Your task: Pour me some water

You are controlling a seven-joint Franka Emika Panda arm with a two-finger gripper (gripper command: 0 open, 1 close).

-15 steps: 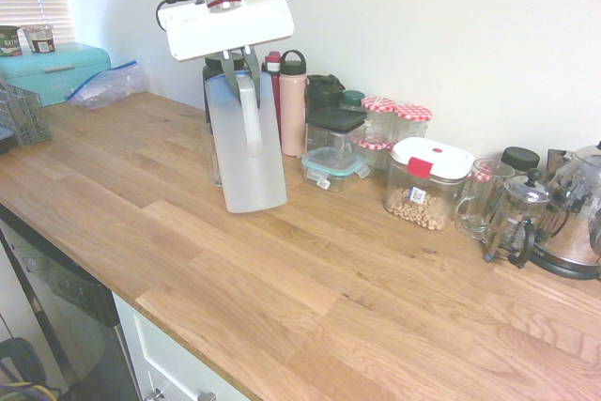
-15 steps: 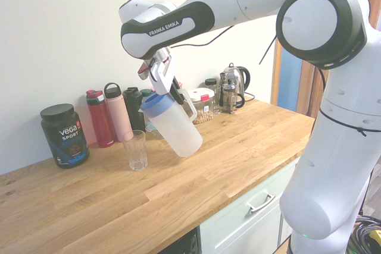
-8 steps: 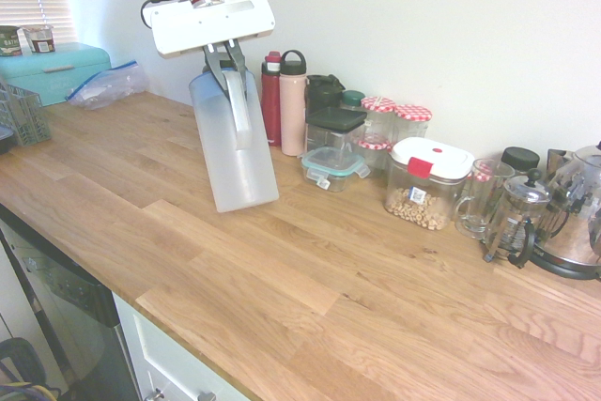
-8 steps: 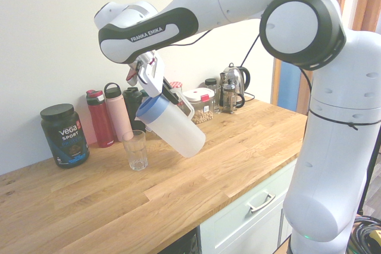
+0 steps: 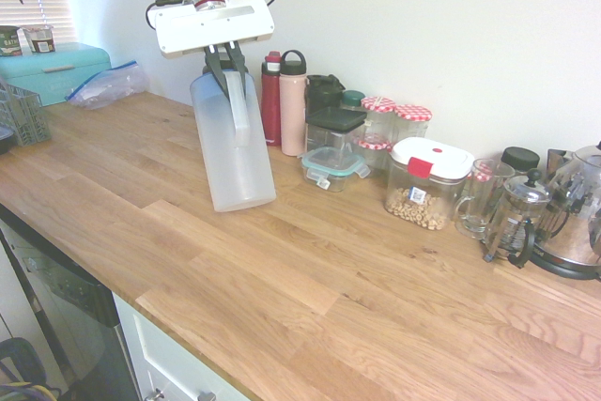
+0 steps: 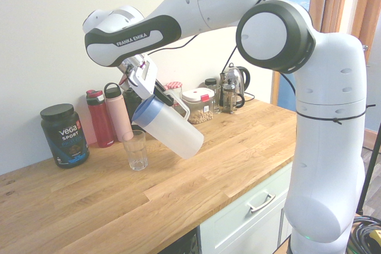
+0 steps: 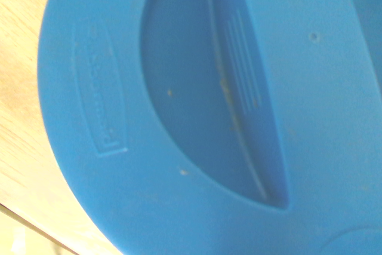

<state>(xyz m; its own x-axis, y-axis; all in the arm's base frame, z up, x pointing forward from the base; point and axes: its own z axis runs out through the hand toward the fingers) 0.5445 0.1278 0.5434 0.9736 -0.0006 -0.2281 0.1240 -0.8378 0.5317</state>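
Here, the two-finger gripper (image 5: 225,68) is closed on the handle (image 5: 237,110) of the frosted plastic pitcher (image 5: 233,143), which hangs tilted over the wooden countertop (image 6: 172,188). Only the second exterior view shows the clear drinking glass (image 6: 136,150), upright on the counter just beside the pitcher's blue lid (image 6: 147,110), and the black Vega Sport tub (image 6: 64,135) left of the red bottle (image 6: 100,119). The wrist view alone shows the lid's recess and raised lettering close up. Water can't be made out through the cloudy wall. The first exterior view alone shows the turquoise bread box (image 5: 56,72).

The pitcher (image 6: 176,133) is frosted white, its lid (image 6: 149,110) blue
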